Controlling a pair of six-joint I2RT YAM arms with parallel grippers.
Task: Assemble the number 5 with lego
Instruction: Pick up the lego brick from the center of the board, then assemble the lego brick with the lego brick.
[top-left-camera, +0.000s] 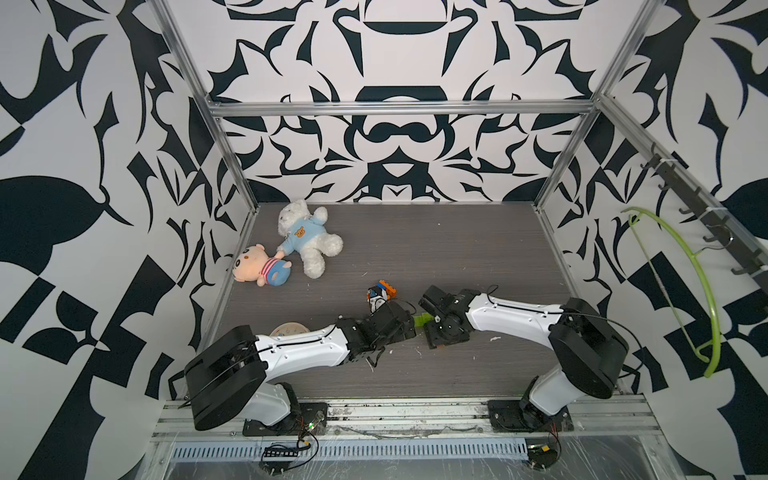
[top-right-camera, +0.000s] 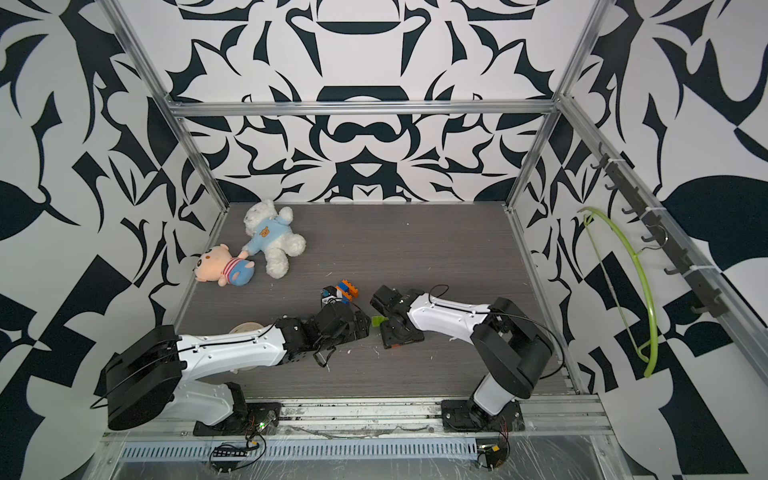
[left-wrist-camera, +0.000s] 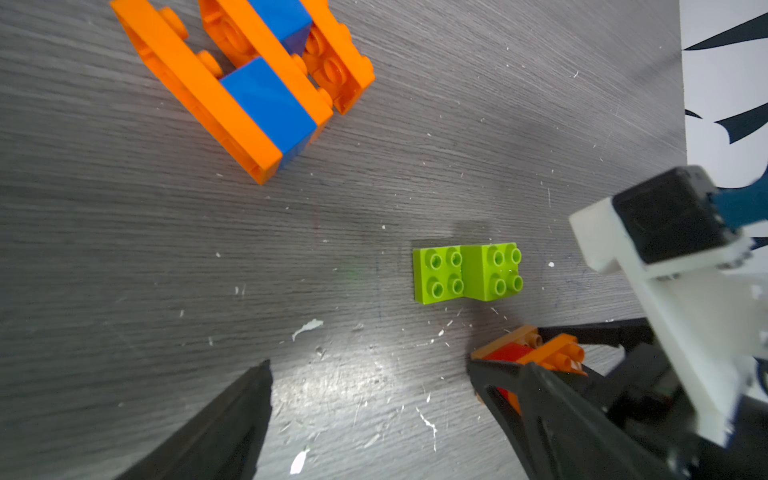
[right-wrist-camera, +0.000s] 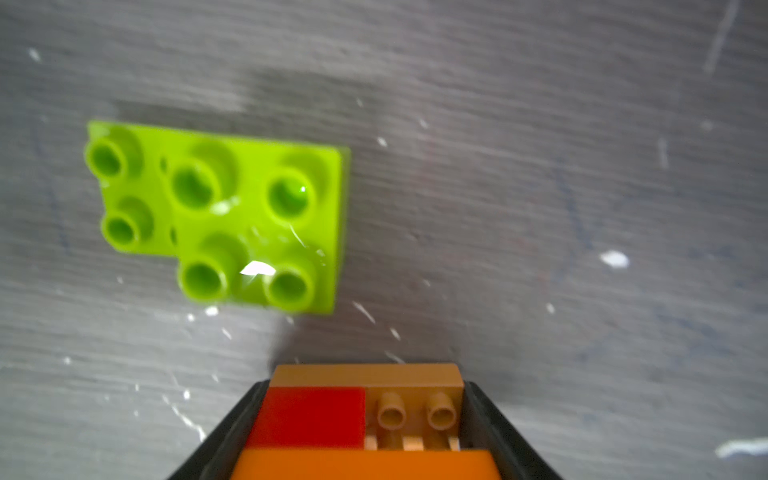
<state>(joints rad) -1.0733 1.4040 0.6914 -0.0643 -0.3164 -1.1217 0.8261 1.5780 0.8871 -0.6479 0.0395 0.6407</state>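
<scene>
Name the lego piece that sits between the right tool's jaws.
The red, brown and orange stack, clamped in the right tool. The lime green piece and the orange-and-blue assembly lie free on the table.

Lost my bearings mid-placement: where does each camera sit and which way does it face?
Top views: high above the table's near edge, facing down toward the back wall; both arms show.
Left wrist: on the left arm, facing down at the table; its open fingers show.
Right wrist: on the right arm, close over the table; its fingers flank a small brick stack.
Shared: both wrist views show the lime green brick and that stack.
</scene>
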